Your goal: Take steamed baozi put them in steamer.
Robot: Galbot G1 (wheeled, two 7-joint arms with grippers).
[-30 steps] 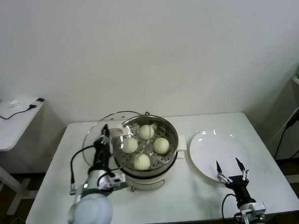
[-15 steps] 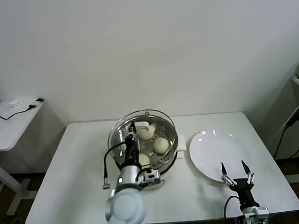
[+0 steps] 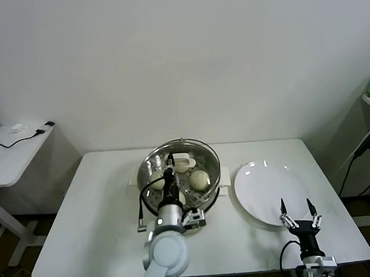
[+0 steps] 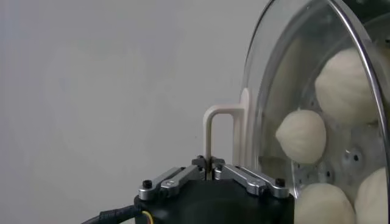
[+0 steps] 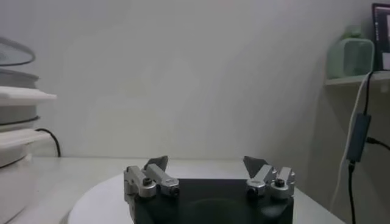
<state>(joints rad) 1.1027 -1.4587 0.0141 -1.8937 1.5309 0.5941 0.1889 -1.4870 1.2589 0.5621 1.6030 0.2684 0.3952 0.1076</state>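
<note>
The steamer (image 3: 224, 176) stands at the table's middle with cream-white baozi (image 3: 200, 179) on its perforated tray. My left gripper (image 3: 172, 160) is shut on the white handle (image 4: 210, 137) of the round glass lid (image 3: 206, 156) and holds the lid over the steamer. In the left wrist view the gripper (image 4: 211, 164) clamps the handle, and several baozi (image 4: 301, 135) show through the lid's glass (image 4: 286, 67). My arm hides part of the tray in the head view. My right gripper (image 3: 297, 213) is open and empty at the near edge of the white plate (image 3: 263, 184).
The plate is bare and lies right of the steamer; it also shows in the right wrist view (image 5: 103, 192) under the open right gripper (image 5: 207, 163). The steamer's side (image 5: 15, 152) shows at that view's edge. A cable (image 3: 141, 210) runs from my left arm.
My left gripper has carried the glass lid from the steamer's left side rightwards to over the steamer. My right gripper has moved slightly to the right.
</note>
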